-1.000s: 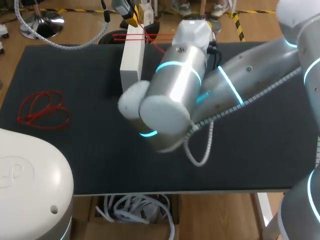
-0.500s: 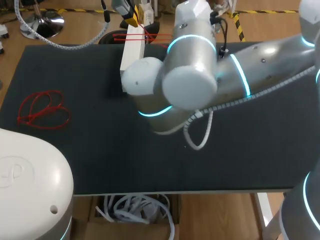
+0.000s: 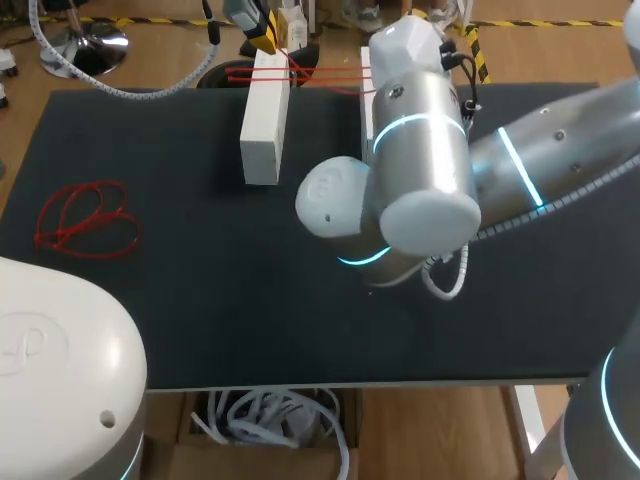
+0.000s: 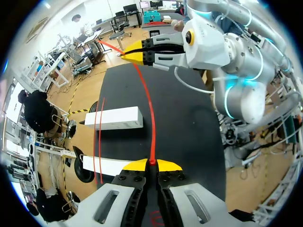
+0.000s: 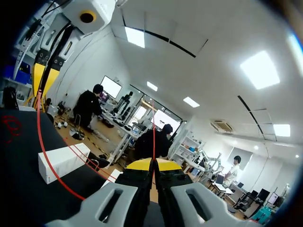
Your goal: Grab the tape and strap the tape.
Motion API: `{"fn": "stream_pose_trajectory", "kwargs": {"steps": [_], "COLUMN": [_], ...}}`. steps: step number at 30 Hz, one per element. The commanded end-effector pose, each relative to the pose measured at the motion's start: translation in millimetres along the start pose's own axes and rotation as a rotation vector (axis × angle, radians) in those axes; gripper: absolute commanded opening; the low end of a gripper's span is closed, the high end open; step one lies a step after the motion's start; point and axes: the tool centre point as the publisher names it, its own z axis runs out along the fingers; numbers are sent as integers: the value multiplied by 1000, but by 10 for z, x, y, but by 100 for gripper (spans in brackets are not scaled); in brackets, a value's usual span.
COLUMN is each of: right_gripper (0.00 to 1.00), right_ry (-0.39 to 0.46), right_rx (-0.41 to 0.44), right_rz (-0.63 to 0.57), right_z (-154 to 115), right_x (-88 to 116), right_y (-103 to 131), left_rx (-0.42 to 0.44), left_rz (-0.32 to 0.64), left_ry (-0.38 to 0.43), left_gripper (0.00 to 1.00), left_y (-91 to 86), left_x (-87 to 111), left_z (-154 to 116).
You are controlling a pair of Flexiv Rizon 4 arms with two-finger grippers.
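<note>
Two thin red straps run taut across the tops of two white boxes at the table's far edge. The left box lies in plain sight; the right box is mostly hidden behind my right arm. My left gripper is shut on one end of another strap, which stretches ahead to my right gripper. My right gripper is shut on the other end, and the strap curves away to my left gripper. In the head view only the left gripper's yellow tip shows.
A loose bundle of red strap lies on the black mat at the left. My left arm's white base fills the near left corner. In the left wrist view both boxes lie beside the held strap.
My right arm has swung to the right and toward the far edge, uncovering the left box and showing part of the right one. The left gripper has stayed in place.
</note>
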Motion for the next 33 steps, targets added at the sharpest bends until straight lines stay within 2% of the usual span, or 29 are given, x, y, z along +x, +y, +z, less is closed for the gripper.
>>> {"fn": "stream_pose_trajectory", "kwargs": {"steps": [1, 6, 11, 12, 15, 17, 20, 29, 30, 33], "right_gripper": [0, 0, 0, 0, 0, 0, 0, 0, 0, 0], "right_ry": [1, 11, 17, 48, 53, 34, 54, 192, 204, 146], "right_rx": [3, 21, 119, 149, 166, 145, 131, 21, 23, -10], "right_rz": [0, 0, -166, -229, -358, -448, -529, -753, -774, -732], "right_z": [-1, -7, -70, -69, -82, -87, -73, -55, -64, -99], "right_x": [-4, 34, 82, 77, 56, 16, -41, -71, -70, -139], "right_y": [13, 37, 102, 87, 61, 48, 47, 52, 55, 120], "left_rx": [-5, -5, -5, -5, -5, -5, -5, -5, -5, -5], "left_rz": [-1, -1, -1, -1, -1, -1, -1, -1, -1, -1], "left_ry": [1, 1, 1, 1, 1, 1, 1, 1, 1, 1], "left_gripper": [0, 0, 0, 0, 0, 0, 0, 0, 0, 0], "left_y": [-5, -5, -5, -5, -5, -5, -5, -5, -5, -5], "left_x": [-2, -2, -2, -2, -2, -2, -2, -2, -2, -2], "left_z": [-9, -9, -9, -9, -9, -9, -9, -9, -9, -9]}}
